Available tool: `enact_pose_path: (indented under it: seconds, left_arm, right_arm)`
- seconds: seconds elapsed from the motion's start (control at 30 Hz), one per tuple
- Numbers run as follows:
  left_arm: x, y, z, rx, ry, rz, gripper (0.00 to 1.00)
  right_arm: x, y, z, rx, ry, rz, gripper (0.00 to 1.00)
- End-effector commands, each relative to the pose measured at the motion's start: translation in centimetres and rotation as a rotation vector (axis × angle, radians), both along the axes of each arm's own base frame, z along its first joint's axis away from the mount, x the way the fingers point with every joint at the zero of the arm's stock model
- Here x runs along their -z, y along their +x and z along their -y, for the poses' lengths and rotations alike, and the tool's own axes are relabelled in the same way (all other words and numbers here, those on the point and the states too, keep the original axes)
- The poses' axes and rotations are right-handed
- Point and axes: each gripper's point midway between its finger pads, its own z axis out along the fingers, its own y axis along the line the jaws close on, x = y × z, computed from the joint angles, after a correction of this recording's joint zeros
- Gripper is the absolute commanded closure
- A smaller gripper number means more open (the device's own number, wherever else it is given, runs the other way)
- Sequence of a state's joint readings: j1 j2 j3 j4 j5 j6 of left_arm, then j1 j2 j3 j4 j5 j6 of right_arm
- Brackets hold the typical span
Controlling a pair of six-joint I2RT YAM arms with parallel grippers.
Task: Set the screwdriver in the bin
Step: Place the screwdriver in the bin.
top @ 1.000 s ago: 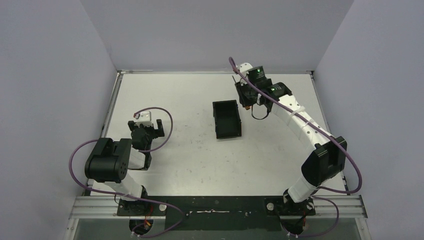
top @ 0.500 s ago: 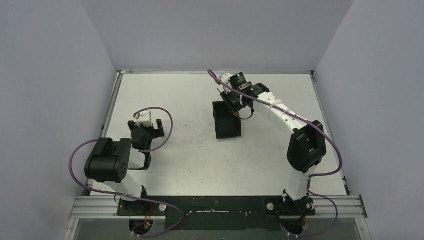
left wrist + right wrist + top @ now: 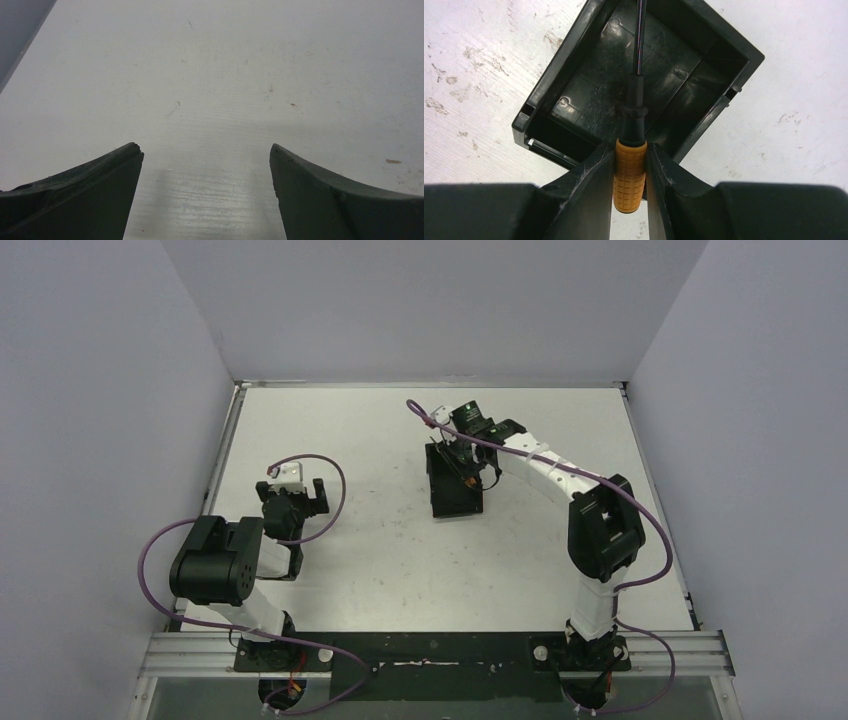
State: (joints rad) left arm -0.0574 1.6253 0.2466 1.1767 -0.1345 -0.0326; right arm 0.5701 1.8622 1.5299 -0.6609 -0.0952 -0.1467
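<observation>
Screwdriver: orange handle clamped between right gripper jaws, dark shaft reaching over bin interior | bin: black, on table | left gripper: jaws apart, above table, well apart from bin

The right tool grips a screwdriver by its ribbed orange handle, one dark finger pressed against each side. Beyond the handle, a black collar and a thin dark shaft point away over the open inside of a black plastic bin, and the tip runs out of view at the far edge. The bin sits cornerwise in view, its scratched floor bare. It rests on a white tabletop marked with scuffs and small stains. Whether the shaft touches the bin cannot be told.
</observation>
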Motion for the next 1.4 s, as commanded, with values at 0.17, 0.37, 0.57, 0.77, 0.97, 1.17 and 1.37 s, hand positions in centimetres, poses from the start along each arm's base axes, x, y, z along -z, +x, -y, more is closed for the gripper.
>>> enact_pose_path:
  seconds: [0.17,0.37,0.57,0.77,0.97,1.17,1.37]
  left_arm:
    - [-1.6,0.6,0.0,-0.003,-0.001,0.057,0.03]
    - [-1.6,0.6,0.0,-0.003,-0.001,0.058,0.03]
    - [-1.7,0.6,0.0,-0.003,-0.001,0.058,0.03]
    - [-1.6,0.6,0.0,-0.003,-0.001,0.057,0.03]
    - [-1.6,0.6,0.0,-0.002,-0.001,0.057,0.03]
    - [-1.7,0.6,0.0,-0.003,-0.002,0.059,0.03]
    - [-1.6,0.6,0.0,-0.003,-0.002,0.057,0.03]
  right_arm:
    - [0.7,0.5,-0.8,-0.03,0.02,0.024,0.93]
    - [1.5,0.3,-0.8,-0.034,0.013,0.004,0.92]
    - [2.3,0.0,-0.6,-0.033,0.001,-0.013,0.92]
    - [3.1,0.1,-0.7,-0.028,-0.006,-0.025,0.91]
    - [3.9,0.3,-0.5,-0.018,-0.022,-0.035,0.88]
    - [4.6,0.2,-0.3,-0.005,-0.037,-0.047,0.83]
    - [4.3,0.3,-0.5,0.001,-0.025,-0.042,0.72]
